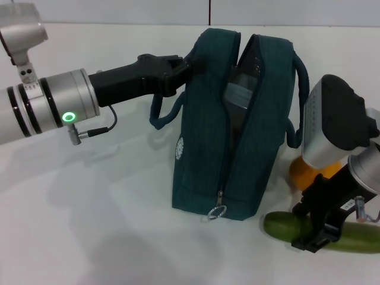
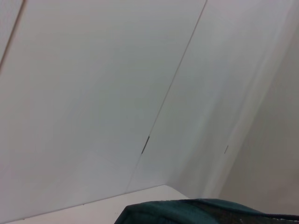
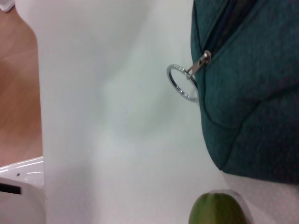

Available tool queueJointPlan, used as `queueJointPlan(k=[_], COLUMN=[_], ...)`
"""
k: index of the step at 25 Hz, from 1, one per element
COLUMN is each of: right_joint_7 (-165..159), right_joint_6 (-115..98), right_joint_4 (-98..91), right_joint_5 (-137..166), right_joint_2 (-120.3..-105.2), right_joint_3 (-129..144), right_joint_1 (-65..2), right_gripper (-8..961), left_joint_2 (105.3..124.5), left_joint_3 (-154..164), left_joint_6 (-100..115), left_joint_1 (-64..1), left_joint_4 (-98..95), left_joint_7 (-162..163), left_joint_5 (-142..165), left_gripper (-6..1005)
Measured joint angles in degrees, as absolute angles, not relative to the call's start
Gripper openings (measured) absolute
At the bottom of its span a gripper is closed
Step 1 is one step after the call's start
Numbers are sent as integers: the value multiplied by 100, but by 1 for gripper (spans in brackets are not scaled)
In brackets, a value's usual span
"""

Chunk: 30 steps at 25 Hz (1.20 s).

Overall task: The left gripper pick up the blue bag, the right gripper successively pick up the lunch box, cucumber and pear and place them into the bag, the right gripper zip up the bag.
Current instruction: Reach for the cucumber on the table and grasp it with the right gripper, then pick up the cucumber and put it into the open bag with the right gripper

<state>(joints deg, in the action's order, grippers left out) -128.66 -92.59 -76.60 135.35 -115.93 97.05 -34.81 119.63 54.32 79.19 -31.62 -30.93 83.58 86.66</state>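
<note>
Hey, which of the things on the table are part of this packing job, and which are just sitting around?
Part of the job:
- blue bag, unzipped, held at its upper edge by the left hand
- lunch box, already inside the bag
- cucumber, under the right hand
- pear, behind that arm

Just there:
- white table; nothing else loose shows.

The left gripper (image 1: 181, 70) is matte black on a silver cylindrical arm with dark bands, a green ring light and a thin black cable. The right gripper (image 1: 314, 234) is black, under a silver-and-black housing, with a small white label.
</note>
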Motion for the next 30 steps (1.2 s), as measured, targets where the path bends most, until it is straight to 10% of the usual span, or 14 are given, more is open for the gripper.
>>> queueJointPlan(k=[30], right_joint_7=[-10631], right_joint_6=[-11288], right_joint_4=[-6957], right_joint_5=[9822], right_joint_2=[-11532], right_joint_3=[5575], right_joint_1=[-3072], right_gripper=[623], left_joint_2=[11960], left_joint_3=[5453], left_joint_6=[8044], left_joint_1=[-3146], left_joint_4=[-3105], left_joint_7=[8288], left_joint_5=[8666], left_gripper=[43])
